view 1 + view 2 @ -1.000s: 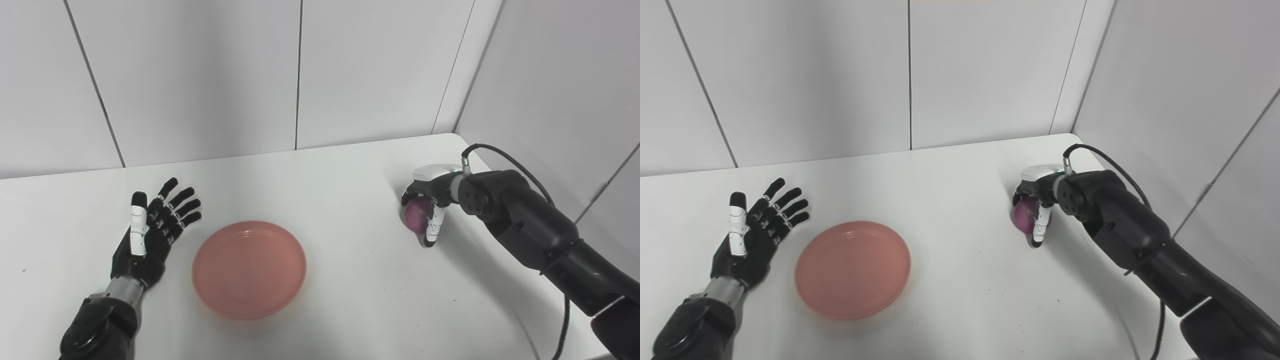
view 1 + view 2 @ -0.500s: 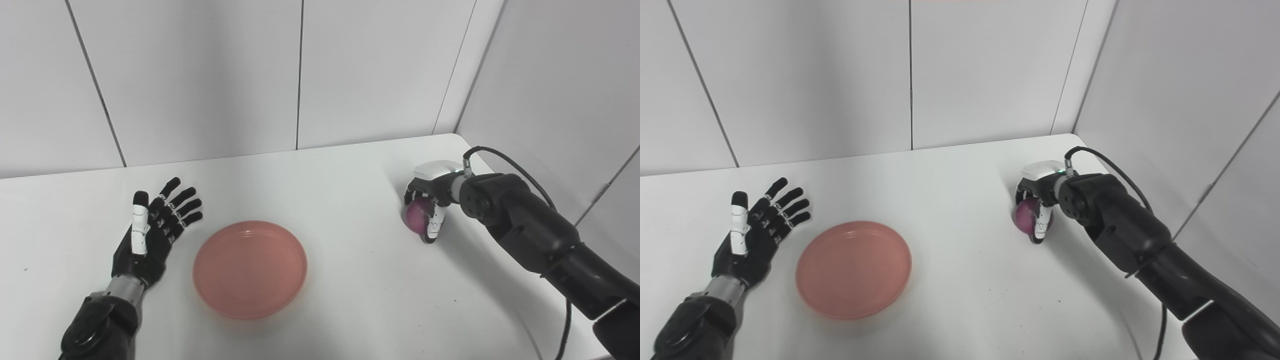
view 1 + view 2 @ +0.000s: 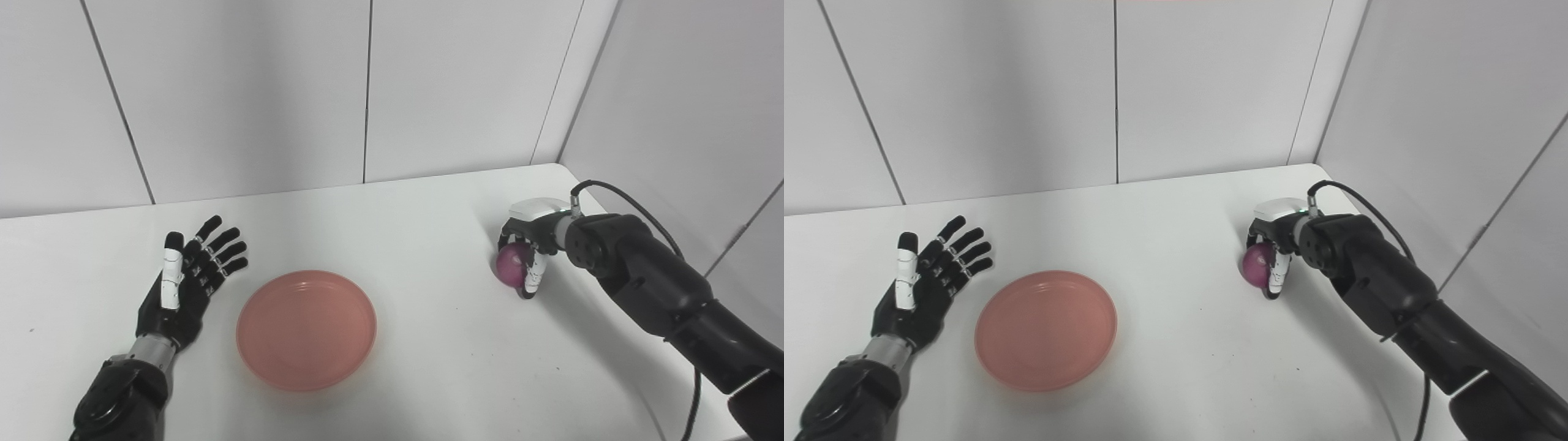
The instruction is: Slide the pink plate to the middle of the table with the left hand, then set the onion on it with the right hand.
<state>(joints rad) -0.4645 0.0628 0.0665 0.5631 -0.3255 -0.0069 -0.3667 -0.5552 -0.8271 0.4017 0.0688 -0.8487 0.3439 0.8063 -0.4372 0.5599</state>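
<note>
Surroundings: we see a white counter [image 3: 429, 367] set into a corner of pale panelled walls [image 3: 245, 92]; a black cable [image 3: 618, 196] loops from the right wrist up over the forearm.
In the way: we find bare counter between the pink plate [image 3: 306, 329] and the red onion [image 3: 511, 264]; they sit well apart, the plate near the middle and a little left, the onion toward the right rear corner.
Left robot hand [image 3: 180, 285]: we see it released, palm up, fingers spread and holding nothing, just beside the plate's left rim and apart from it.
Right robot hand [image 3: 1274, 254]: we see it curled down over the onion from above, fingers [image 3: 533, 275] wrapped around its near side, grasping it; we cannot tell whether the onion is lifted or touches the counter.
Plate: round, shallow, with a raised rim and a smooth matte salmon-pink surface; it lies flat with nothing on it.
Onion: small, round, glossy purple skin, partly hidden by the fingers.
Robot hands: black jointed segments with white sections; the right one carries a white cap on its back [image 3: 536, 208].
Counter surface: smooth, white, faintly reflective, with a rounded far right corner.
</note>
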